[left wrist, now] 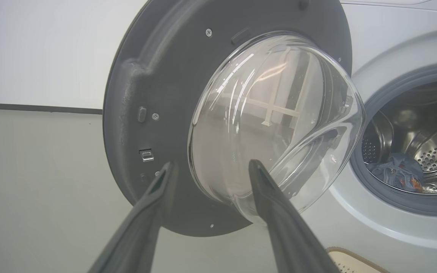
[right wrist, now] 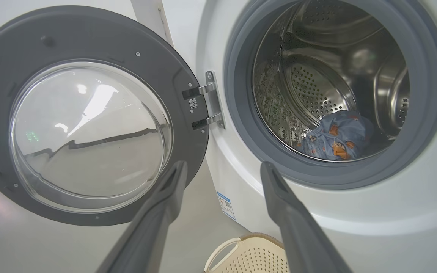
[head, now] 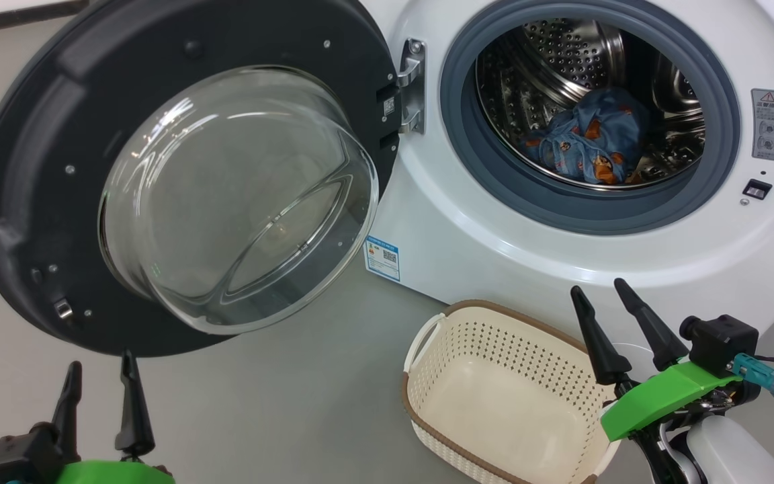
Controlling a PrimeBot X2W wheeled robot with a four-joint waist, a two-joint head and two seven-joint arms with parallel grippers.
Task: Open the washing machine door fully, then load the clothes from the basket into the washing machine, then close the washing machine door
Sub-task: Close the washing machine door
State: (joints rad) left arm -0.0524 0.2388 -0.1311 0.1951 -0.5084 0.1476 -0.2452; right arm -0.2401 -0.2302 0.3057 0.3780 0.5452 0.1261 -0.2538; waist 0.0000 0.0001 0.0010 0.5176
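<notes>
The washing machine (head: 494,235) has its door (head: 37,161) swung wide open to the left, the dark grey inner face and glass bowl (head: 239,195) toward me. The light-blue clothes (head: 595,144) lie inside the steel drum (right wrist: 340,136). On the floor before the machine stands the cream basket (head: 494,336) with nothing in it. My left gripper (head: 101,366) is open at the lower left, just below the door's bottom edge. Beside the basket's right rim my right gripper (head: 598,289) is open and holds nothing. The door (left wrist: 157,94) fills the left wrist view behind the open fingers (left wrist: 154,197).
Grey floor (head: 293,390) runs between the door and the basket. A blue label (head: 383,257) sits on the machine's lower front left, and a warning sticker (head: 767,124) on its right. A white wall with a dark skirting strip (left wrist: 36,108) stands behind the door.
</notes>
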